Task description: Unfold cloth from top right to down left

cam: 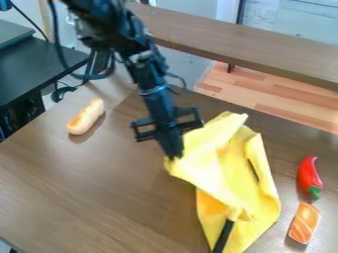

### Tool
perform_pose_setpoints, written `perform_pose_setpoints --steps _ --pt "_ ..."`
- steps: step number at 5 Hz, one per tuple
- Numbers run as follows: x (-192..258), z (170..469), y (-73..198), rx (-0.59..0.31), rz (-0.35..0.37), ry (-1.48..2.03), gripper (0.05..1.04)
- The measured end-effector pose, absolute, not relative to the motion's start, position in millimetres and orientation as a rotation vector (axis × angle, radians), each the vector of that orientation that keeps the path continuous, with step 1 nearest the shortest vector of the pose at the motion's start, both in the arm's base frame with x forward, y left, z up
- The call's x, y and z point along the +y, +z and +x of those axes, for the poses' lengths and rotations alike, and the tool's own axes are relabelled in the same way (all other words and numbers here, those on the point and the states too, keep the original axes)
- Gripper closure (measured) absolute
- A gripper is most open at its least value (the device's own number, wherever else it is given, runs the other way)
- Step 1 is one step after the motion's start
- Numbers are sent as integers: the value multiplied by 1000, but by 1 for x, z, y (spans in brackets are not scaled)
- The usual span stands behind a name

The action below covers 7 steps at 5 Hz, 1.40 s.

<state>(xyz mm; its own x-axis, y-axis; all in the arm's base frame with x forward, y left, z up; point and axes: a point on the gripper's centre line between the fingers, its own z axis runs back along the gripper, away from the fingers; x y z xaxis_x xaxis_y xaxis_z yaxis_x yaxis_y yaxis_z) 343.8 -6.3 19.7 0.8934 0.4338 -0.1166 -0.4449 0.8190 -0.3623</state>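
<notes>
Brown bench (86,192) carries 1 bread (86,117), 1 pepper (308,174), 1 salmon piece (305,223); black strip is part of yellow cloth (214,163), pinched by closed claw (174,155).

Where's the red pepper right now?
In the camera view, the red pepper is on the table's right side, between the yellow cloth and the picture's right edge, just above the orange sushi.

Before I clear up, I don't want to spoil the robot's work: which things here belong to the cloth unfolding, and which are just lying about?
Part of the job:
- yellow cloth, with the black strip at its lower end
- pincer, at the cloth's left edge

Just lying about:
- bread roll
- red pepper
- orange striped piece
</notes>
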Motion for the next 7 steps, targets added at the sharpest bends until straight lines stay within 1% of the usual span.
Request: perform_pose_setpoints --steps 1,2,3,4,5,6,7 --pt "9 334 20 24 -397 505 1035" --pt "15 325 12 34 -386 533 1035" --pt "20 322 18 -2 -378 548 1035" --pt "30 318 17 1 -405 590 1035" --pt "44 311 18 9 -466 631 1035" --pt "53 308 19 31 -479 643 1017" --pt "62 304 13 65 -375 693 870"
